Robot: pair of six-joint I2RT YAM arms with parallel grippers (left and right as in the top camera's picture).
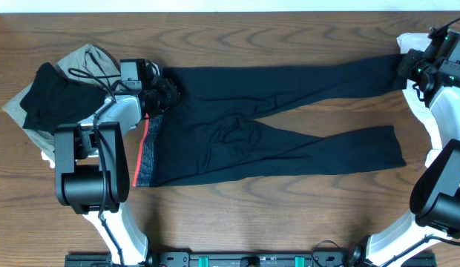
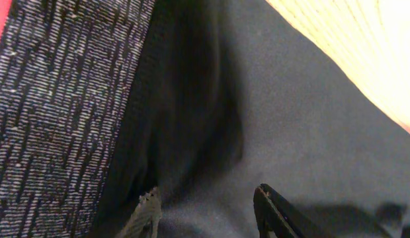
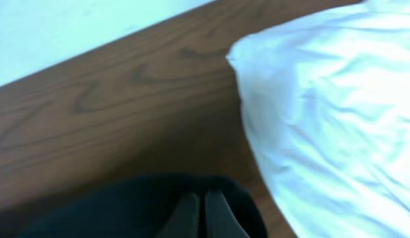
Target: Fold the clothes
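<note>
sprawling clothes (image 1: 215, 148) (coral-red waistband (image 1: 143, 159)), left claw (image 2: 208, 211) spread on fabric, right claw (image 3: 205, 215) pressed together

The left arm (image 1: 93, 174) and right arm (image 1: 445, 185) pair black joints with white shells and black cables.

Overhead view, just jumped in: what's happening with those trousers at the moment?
The black trousers lie spread flat across the table, with the waistband on the left and the legs running right. No fold is made yet. The left gripper sits at the waistband's far corner, fingers apart over the fabric; whether it grips isn't clear. The right gripper is shut on the far leg's cuff, beside a white garment.
</note>
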